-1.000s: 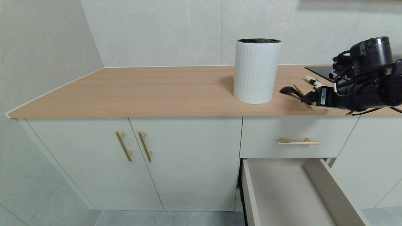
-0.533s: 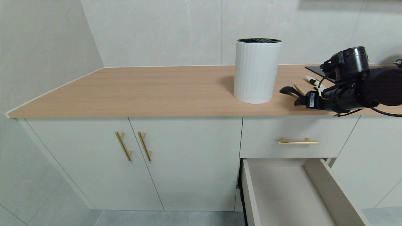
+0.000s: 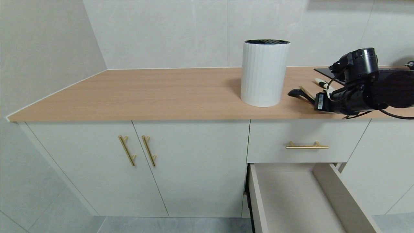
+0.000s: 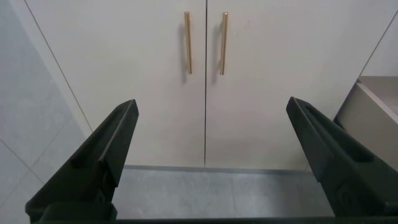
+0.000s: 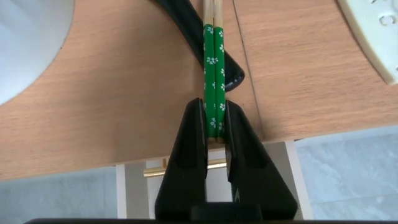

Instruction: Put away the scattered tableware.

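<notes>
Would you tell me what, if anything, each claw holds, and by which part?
Right claw grips the chopsticks by their green patterned end; left claw is open and empty.

Home kitchen, wood countertop [image 3: 161, 94], tiled wall [image 3: 161, 32], cream cabinets [image 3: 181, 168], open drawer [image 3: 288, 197]

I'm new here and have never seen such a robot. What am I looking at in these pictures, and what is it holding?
It is a two-armed robot at a kitchen counter. The wide picture comes from its head, the other two from cameras on its wrists. The right claw is shut on a pair of green-ended chopsticks, over a black spoon beside a white ribbed holder. The left claw hangs open, facing the cupboard doors. A drawer below stands open.
</notes>
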Tool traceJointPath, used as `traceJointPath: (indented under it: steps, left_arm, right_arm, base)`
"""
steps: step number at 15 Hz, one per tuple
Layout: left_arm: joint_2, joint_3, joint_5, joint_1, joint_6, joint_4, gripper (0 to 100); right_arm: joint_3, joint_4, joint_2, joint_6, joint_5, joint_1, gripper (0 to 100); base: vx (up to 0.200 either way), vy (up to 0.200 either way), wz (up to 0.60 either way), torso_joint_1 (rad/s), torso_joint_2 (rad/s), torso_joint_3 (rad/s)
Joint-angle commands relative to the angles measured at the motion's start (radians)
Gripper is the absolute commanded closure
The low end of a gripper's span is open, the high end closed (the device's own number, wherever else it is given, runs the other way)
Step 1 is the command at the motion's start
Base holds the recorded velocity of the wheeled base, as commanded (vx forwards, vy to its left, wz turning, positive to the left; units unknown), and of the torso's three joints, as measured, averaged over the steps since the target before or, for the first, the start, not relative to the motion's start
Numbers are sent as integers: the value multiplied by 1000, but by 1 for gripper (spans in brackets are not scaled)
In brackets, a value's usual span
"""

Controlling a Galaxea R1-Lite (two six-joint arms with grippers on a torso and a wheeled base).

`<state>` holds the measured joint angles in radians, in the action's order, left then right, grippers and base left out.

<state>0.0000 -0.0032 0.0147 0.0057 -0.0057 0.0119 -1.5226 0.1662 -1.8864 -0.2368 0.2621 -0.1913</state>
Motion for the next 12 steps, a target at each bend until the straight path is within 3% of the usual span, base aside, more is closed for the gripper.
traceJointPath:
  steps: [1, 7, 12]
  left_arm:
    - [0, 0, 1, 0, 0, 0, 0]
    - [0, 0, 1, 0, 0, 0, 0]
    - [0, 0, 1, 0, 0, 0, 0]
  right_arm:
    - [-2, -1, 10, -1, 0, 1, 100]
    - [10, 4, 147, -15, -3, 15, 100]
    - [194, 10, 406, -7, -29, 13, 100]
  base:
    - [0, 0, 0, 0, 0, 0]
    - [0, 0, 0, 0, 0, 0]
    - [0, 0, 0, 0, 0, 0]
